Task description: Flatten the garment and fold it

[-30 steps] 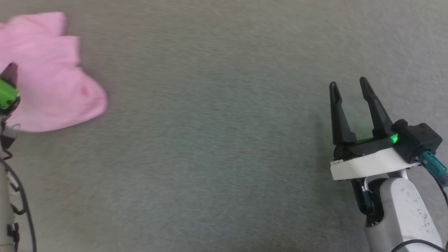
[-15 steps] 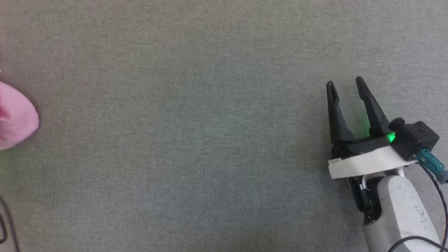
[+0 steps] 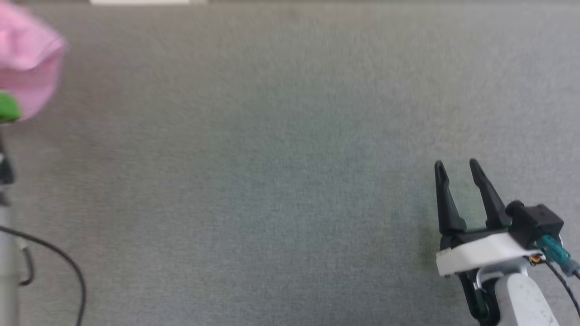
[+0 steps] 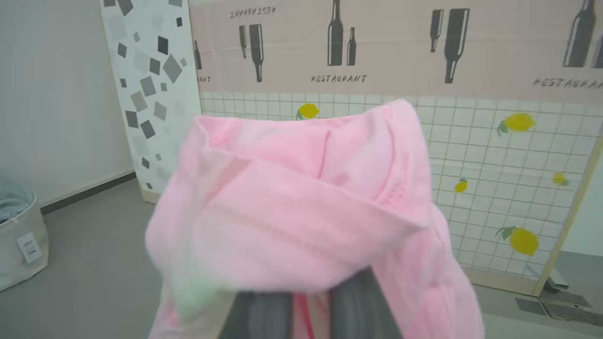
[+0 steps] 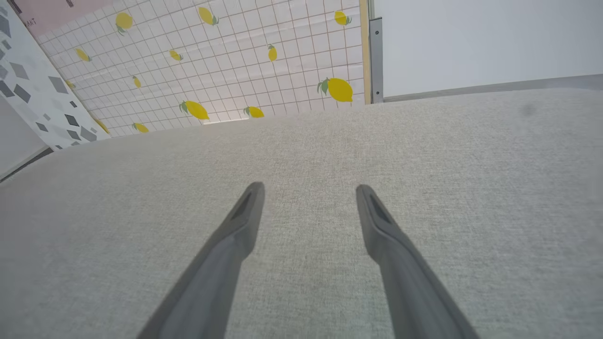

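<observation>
Left gripper: nearly closed, seemingly pinching the garment; fingertips hidden.
Right gripper: spread wide, empty, above the grey surface.

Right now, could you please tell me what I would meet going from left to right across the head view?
garment → grey surface → right gripper

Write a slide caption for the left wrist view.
Left gripper pinches the bunched pink garment, lifted before a lemon-patterned tiled wall.
</observation>
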Controlling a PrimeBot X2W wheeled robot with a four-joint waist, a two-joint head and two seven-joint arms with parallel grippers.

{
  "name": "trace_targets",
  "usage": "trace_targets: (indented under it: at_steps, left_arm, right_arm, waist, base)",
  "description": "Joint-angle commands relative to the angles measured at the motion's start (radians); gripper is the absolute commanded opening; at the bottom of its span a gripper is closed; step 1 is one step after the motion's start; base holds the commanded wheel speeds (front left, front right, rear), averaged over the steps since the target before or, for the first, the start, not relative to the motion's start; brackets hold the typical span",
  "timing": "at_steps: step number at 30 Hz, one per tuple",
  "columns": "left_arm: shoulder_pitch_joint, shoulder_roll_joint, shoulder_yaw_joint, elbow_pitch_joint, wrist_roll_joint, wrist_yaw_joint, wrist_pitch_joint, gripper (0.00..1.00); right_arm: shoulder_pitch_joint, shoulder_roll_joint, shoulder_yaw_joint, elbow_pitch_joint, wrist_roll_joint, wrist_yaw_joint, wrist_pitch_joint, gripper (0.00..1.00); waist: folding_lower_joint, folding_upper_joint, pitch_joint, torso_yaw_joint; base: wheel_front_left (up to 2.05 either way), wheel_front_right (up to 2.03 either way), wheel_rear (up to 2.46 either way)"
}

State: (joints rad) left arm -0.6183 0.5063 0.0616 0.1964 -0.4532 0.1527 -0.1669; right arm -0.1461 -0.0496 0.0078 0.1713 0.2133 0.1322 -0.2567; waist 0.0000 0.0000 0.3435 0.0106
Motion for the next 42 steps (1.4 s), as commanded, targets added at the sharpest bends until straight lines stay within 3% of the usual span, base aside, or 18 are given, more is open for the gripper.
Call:
trace_targets:
  at_steps: [1, 10, 17, 21, 27, 36, 37, 38, 39, 42]
  left_arm:
    - [-0.032, -0.026, -0.044, -0.014, 0.018, -0.028, -0.019, 0.00]
    - [-0.095, -0.221, -0.280, -0.033, 0.018, -0.130, -0.030, 0.00]
    - [-0.055, -0.368, -0.417, 0.048, -0.039, -0.198, 0.003, 0.00]
    - [-0.010, -0.419, -0.494, 0.134, -0.086, -0.226, 0.057, 0.00]
    - [0.054, -0.448, -0.637, 0.348, -0.166, -0.250, 0.270, 0.00]
    - [0.078, -0.455, -0.766, 0.583, -0.240, -0.244, 0.635, 0.00]
    - [0.078, -0.455, -0.776, 0.594, -0.249, -0.245, 0.673, 0.06]
    - [0.074, -0.455, -0.779, 0.593, -0.254, -0.245, 0.682, 0.45]
    - [0.064, -0.455, -0.775, 0.582, -0.254, -0.241, 0.660, 1.00]
    - [0.039, -0.455, -0.754, 0.544, -0.235, -0.222, 0.542, 1.00]
  right_arm:
    - [0.020, -0.001, -0.007, 0.000, 0.008, -0.002, -0.005, 1.00]
    - [0.080, -0.001, -0.018, 0.000, 0.001, -0.002, -0.004, 1.00]
    - [0.098, -0.001, -0.020, -0.019, -0.017, -0.002, 0.019, 1.00]
    - [0.108, -0.001, -0.013, -0.031, -0.020, -0.002, 0.032, 1.00]
    - [0.118, -0.001, 0.000, -0.046, -0.020, -0.002, 0.045, 1.00]
    - [0.118, -0.001, 0.005, -0.059, -0.017, -0.002, 0.049, 1.00]
    - [0.117, -0.001, 0.006, -0.059, -0.018, -0.002, 0.050, 1.00]
    - [0.117, -0.001, 0.005, -0.059, -0.018, -0.002, 0.050, 1.00]
    - [0.117, -0.001, 0.002, -0.060, -0.018, -0.002, 0.050, 1.00]
    - [0.115, -0.001, -0.003, -0.060, -0.019, -0.002, 0.049, 1.00]
  waist:
    - [0.0000, 0.0000, -0.190, 0.050]
    - [0.0000, 0.0000, -0.275, -0.015]
    - [0.0000, 0.0000, -0.298, -0.105]
    - [0.0000, 0.0000, -0.302, -0.152]
    - [0.0000, 0.0000, -0.298, -0.208]
    - [0.0000, 0.0000, -0.278, -0.232]
    - [0.0000, 0.0000, -0.276, -0.230]
    - [0.0000, 0.0000, -0.275, -0.228]
    - [0.0000, 0.0000, -0.273, -0.223]
    - [0.0000, 0.0000, -0.276, -0.205]
  base:
    - [0.00, 0.00, 0.00]
    - [0.00, 0.00, 0.00]
    - [0.00, 0.00, 0.00]
    - [0.00, 0.00, 0.00]
    - [0.00, 0.00, 0.00]
    - [0.00, 0.00, 0.00]
    - [0.00, 0.00, 0.00]
    - [0.00, 0.00, 0.00]
    - [0.00, 0.00, 0.00]
    - [0.00, 0.00, 0.00]
